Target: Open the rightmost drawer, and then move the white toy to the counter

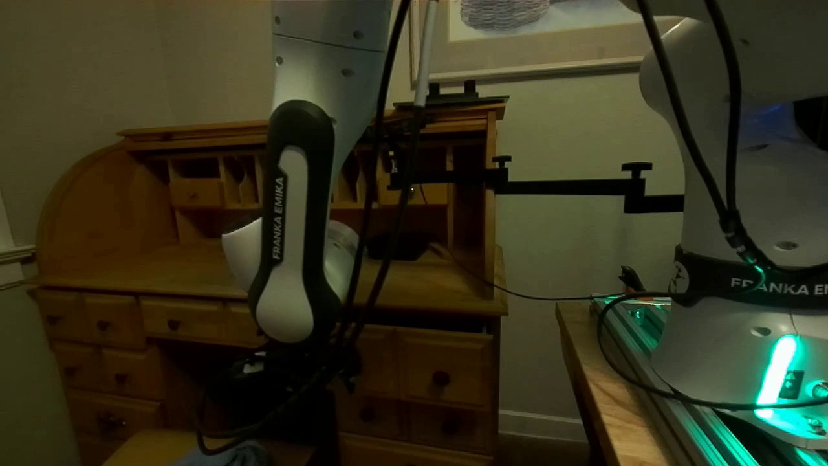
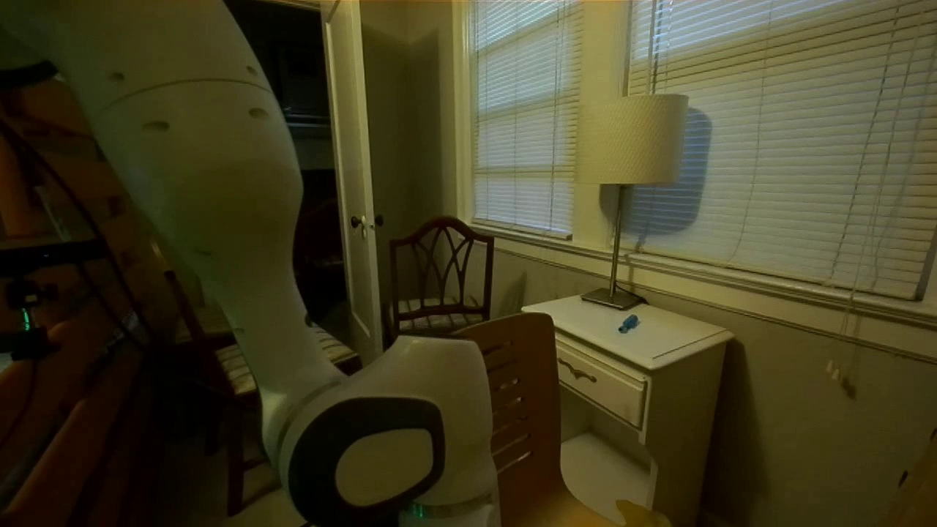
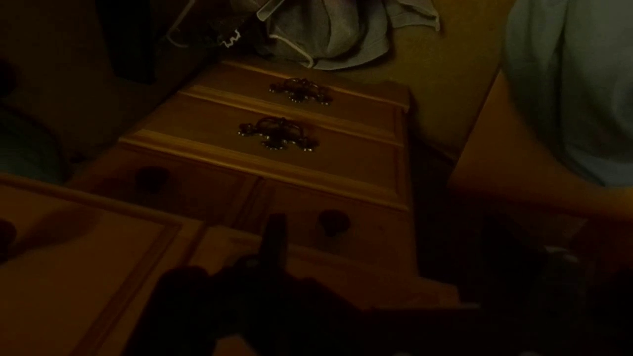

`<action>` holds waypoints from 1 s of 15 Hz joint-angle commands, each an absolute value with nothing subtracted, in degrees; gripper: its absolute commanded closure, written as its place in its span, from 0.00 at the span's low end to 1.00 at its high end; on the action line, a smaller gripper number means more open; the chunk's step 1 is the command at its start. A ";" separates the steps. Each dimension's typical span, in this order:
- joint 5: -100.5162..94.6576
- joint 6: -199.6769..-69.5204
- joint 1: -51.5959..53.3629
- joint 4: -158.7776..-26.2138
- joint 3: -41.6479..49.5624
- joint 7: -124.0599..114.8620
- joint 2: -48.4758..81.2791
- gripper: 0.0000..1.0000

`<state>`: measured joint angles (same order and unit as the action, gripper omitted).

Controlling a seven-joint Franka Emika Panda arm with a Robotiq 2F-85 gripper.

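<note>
A: Which way does the wide, panelled honey-oak drawer (image 1: pixel 424 357) lie from the narrow black finger (image 3: pixel 275 240) in the wrist view?

B: Directly behind it: the finger crosses the drawer's front. Whether they touch, I can't tell. The front's long axis stretches off to the finger's left, out to a round dark knob (image 3: pixel 6 237), well apart from the finger.

A: Clenched or released?

B: I can't tell. It's too dark there, and no second finger stands out.

A: And the white toy?

B: None of the views shows it. In an exterior view the drawer looks drawn out, with darkness above its front edge, so I'd guess the toy is down inside, beyond the front from the fingers.

A: Then the coming move turns on that edge.

B: I'd say so. The fingers seem lower than the edge and outside it, so they would need to rise clear, pass over, then dip behind it. The broad, flat honey-oak counter (image 1: pixel 174 266) lies above them too, so a grasped toy would have to travel upward again.
</note>
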<state>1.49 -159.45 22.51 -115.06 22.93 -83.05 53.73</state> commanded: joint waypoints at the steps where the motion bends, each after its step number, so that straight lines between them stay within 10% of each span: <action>1: 2.39 -158.32 21.71 -115.40 22.87 -87.02 53.54 0.00; 10: 0.21 -155.77 22.17 -116.76 27.00 -92.51 53.14 0.04; 15: -0.23 -155.94 22.27 -116.99 27.64 -93.58 53.01 0.50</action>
<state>1.15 -156.60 21.52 -116.05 27.05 -91.15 53.73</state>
